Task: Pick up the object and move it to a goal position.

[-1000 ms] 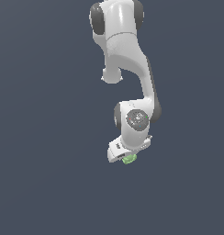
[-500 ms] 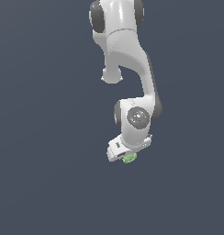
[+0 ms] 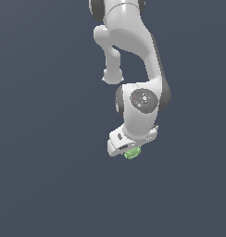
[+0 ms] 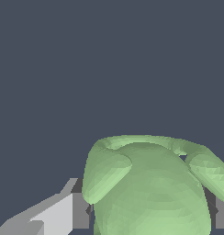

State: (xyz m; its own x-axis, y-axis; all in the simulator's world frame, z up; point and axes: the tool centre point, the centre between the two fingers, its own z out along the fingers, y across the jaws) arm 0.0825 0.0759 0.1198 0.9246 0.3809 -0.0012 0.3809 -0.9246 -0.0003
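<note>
The light-green lumpy object (image 3: 132, 153) sits right under the white arm's hand in the exterior view, mostly hidden by it. My gripper (image 3: 130, 152) is shut on it, and the fingers themselves are hidden under the hand there. In the wrist view the object (image 4: 150, 193) fills the lower right of the frame, a rounded body with knobs sticking out. One grey finger (image 4: 56, 213) presses against one side of it and the dark pad of the other finger (image 4: 221, 213) shows at the opposite side.
The white arm (image 3: 133, 55) comes down from the top of the exterior view. Around it is only a plain dark blue-grey background (image 3: 45, 176).
The arm and the object have shifted very slightly upward and to the exterior view's right. The grip on the object is unchanged.
</note>
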